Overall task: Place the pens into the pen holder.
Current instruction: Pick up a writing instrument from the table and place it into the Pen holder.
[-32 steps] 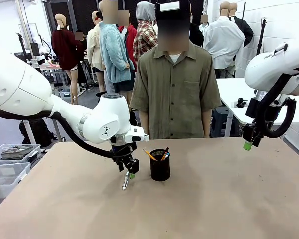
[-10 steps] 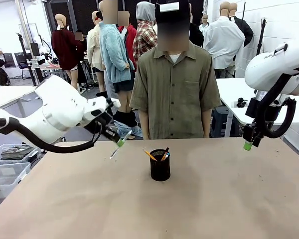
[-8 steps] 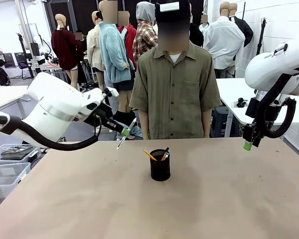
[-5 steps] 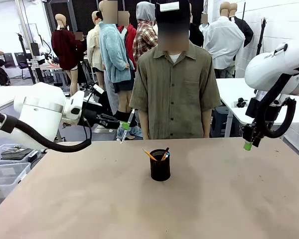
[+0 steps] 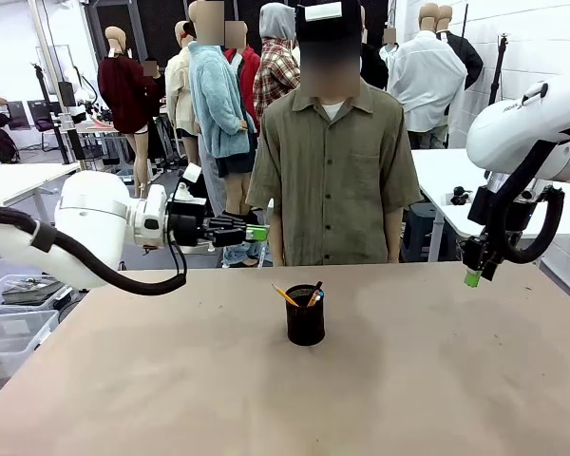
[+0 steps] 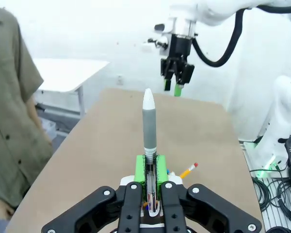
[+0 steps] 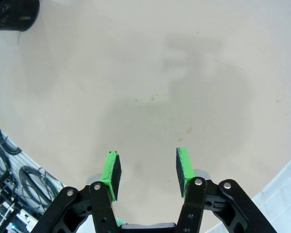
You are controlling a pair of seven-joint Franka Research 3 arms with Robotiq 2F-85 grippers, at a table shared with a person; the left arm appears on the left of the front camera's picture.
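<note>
The black mesh pen holder stands mid-table, with the orange-yellow pencil and the dark pen with a pink-red tip sticking out of it. My left gripper hovers high above the table, left of the holder, lying level and pointing right. In the left wrist view it is shut on the silver-white pen, which juts straight out past the green pads. My right gripper hangs at the far right above the table; its fingers stand open with nothing between them. The holder sits at that view's top left.
A person in an olive shirt stands at the far side of the table, right behind the holder. Plastic bins sit off the table's left edge. The brown tabletop around the holder is bare.
My left arm has lifted the silver-white pen off the table and swung it up and back, turning the gripper from pointing down to level. The right arm has not moved.
</note>
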